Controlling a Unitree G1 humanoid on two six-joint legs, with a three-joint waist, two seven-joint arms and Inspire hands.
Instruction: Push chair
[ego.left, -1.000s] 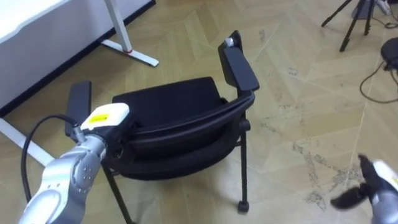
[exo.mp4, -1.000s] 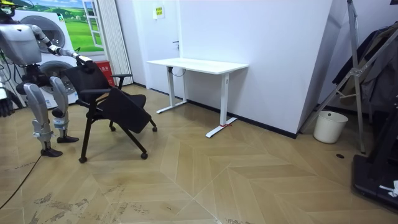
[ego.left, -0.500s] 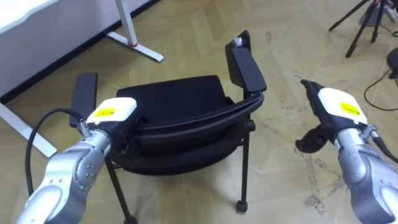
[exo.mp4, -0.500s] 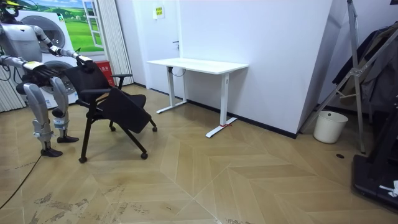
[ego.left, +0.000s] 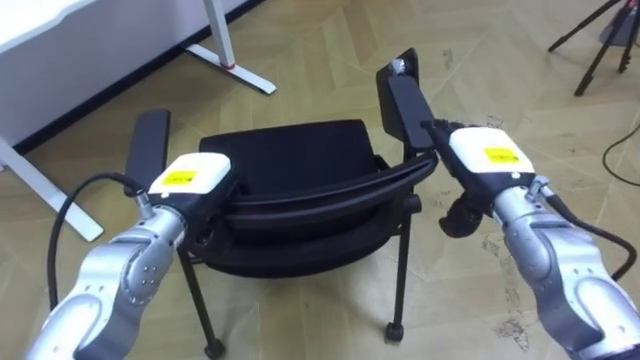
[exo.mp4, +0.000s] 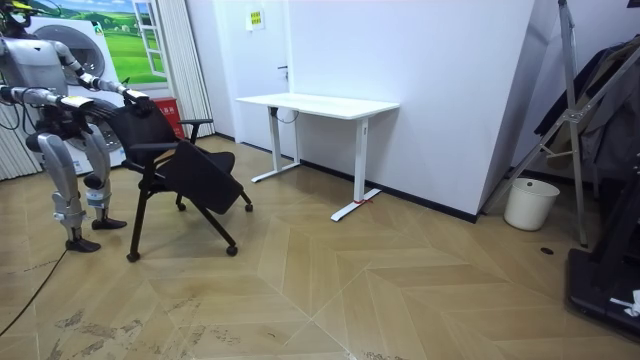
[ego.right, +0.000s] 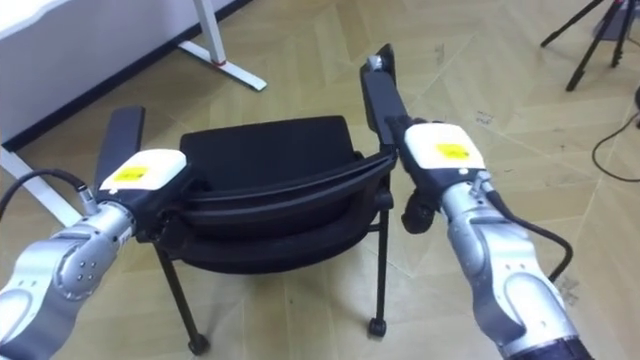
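The chair (ego.left: 285, 165) is all black. It has a broad padded seat, a curved backrest (ego.left: 320, 195) with a thin top edge, and a flat armrest at each side, the left one (ego.left: 150, 145) and the right one (ego.left: 405, 95). Its slim dark legs end in small casters (ego.left: 393, 328). It stands on the herringbone wood floor (exo.mp4: 350, 280), just in front of the robot and well short of the white desk (exo.mp4: 318, 103) by the wall. In the room view the robot is upright at the room view's left, right behind the chair, with both arms reaching forward to the backrest. The left hand (ego.left: 190, 180) sits on the left end of the backrest's top edge, just behind the left armrest, and I cannot tell from here how far it is closed. The right hand (ego.left: 482, 158) is at the backrest's right end. Its fingers are stretched forward against the rear of the right armrest and its dark thumb hangs loose below, so it is not gripping anything.
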